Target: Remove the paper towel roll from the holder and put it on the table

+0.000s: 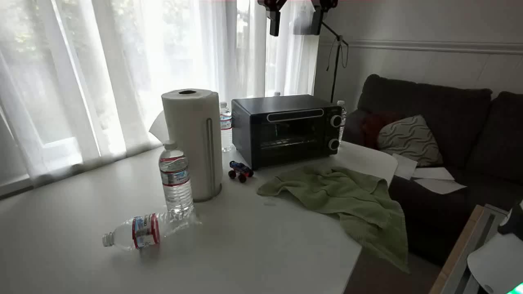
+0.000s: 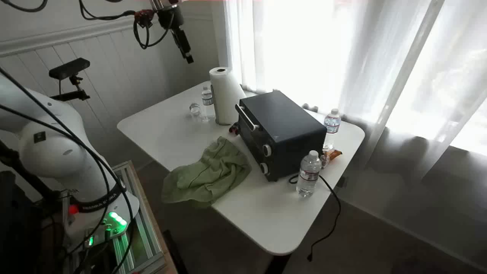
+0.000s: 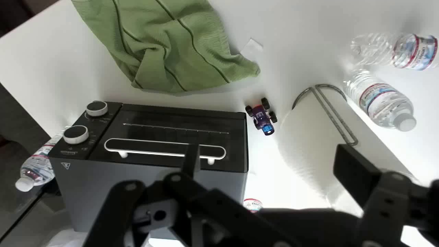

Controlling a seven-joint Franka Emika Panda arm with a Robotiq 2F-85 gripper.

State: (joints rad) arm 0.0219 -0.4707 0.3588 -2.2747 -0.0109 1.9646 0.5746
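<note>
The paper towel roll (image 1: 186,134) stands upright on its holder, with a loose sheet flap at its side. It also shows in an exterior view (image 2: 227,99) and in the wrist view (image 3: 312,144). The holder's wire loop (image 1: 209,120) runs up the outside of the roll, and its base rim shows below; the loop also shows in the wrist view (image 3: 353,142). The holder stands on the white table (image 1: 261,245). My gripper (image 1: 295,29) is open and empty, high above the table and apart from the roll. It also shows in an exterior view (image 2: 189,59) and the wrist view (image 3: 271,159).
A black toaster oven (image 1: 290,126) stands beside the roll. A toy truck (image 1: 240,171) sits between them. An upright bottle (image 1: 175,179) and a lying bottle (image 1: 143,232) are close to the roll. A green towel (image 1: 347,200) hangs over the table edge. More bottles (image 2: 309,173) flank the oven.
</note>
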